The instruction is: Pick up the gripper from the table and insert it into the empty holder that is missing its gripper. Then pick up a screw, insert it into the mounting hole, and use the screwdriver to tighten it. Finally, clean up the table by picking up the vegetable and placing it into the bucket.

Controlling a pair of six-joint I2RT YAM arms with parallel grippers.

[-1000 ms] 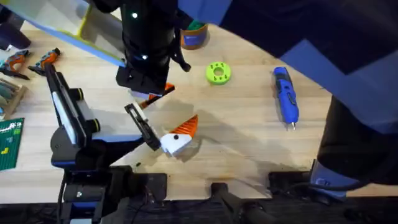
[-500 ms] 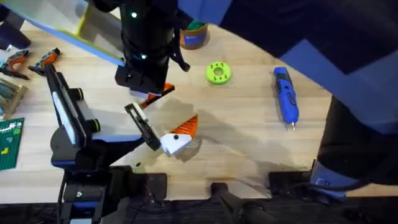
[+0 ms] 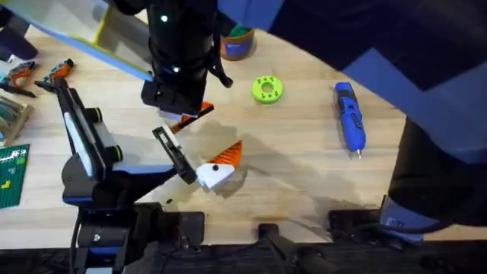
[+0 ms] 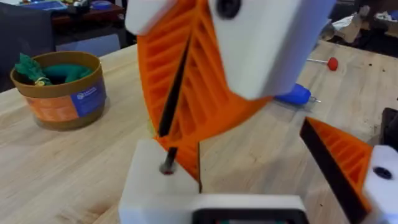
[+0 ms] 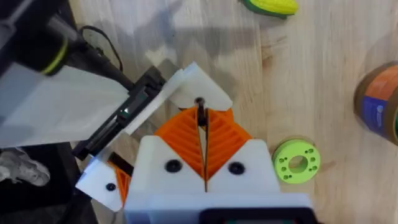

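Right fingers (image 5: 227, 140) pinch a thin screw (image 5: 200, 117), its tip hidden against the holder (image 5: 186, 84); left fingers (image 4: 345, 165) stand spread.

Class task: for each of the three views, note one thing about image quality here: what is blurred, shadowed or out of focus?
Overhead: a large dark blue blurred arm covers the upper right, while the screwdriver on the table stays sharp. Left wrist: the near orange and white fingers loom large and soft; the bucket is clearer. Right wrist: soft shadows cross the wood near the vegetable.
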